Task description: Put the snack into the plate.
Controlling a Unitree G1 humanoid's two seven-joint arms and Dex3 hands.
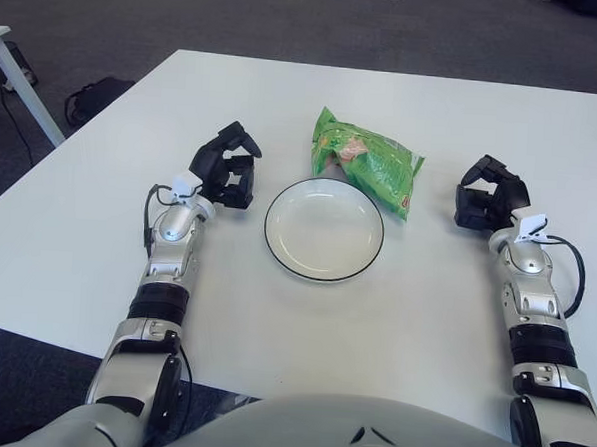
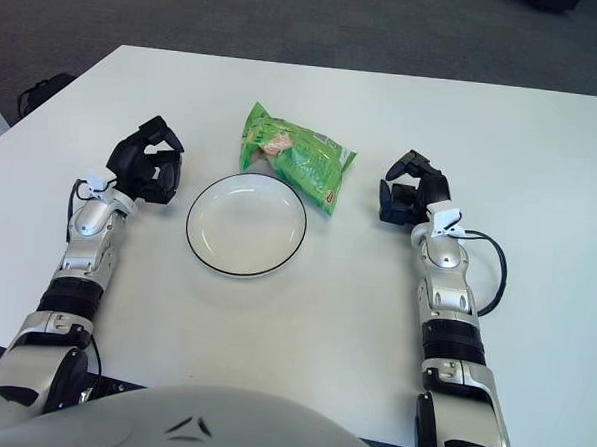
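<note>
A green snack bag (image 1: 368, 159) lies on the white table just behind the plate, its near edge touching or overlapping the plate's far rim. The white plate (image 1: 278, 245) with a dark rim is empty and sits in the middle of the table. My left hand (image 1: 225, 168) rests on the table to the left of the plate, fingers relaxed, holding nothing. My right hand (image 1: 489, 194) rests to the right of the bag and plate, fingers relaxed, holding nothing.
The white table (image 1: 303, 324) spreads wide around the plate. A dark bag (image 1: 93, 98) lies on the grey floor beyond the table's left edge, next to a white table leg (image 1: 23, 89).
</note>
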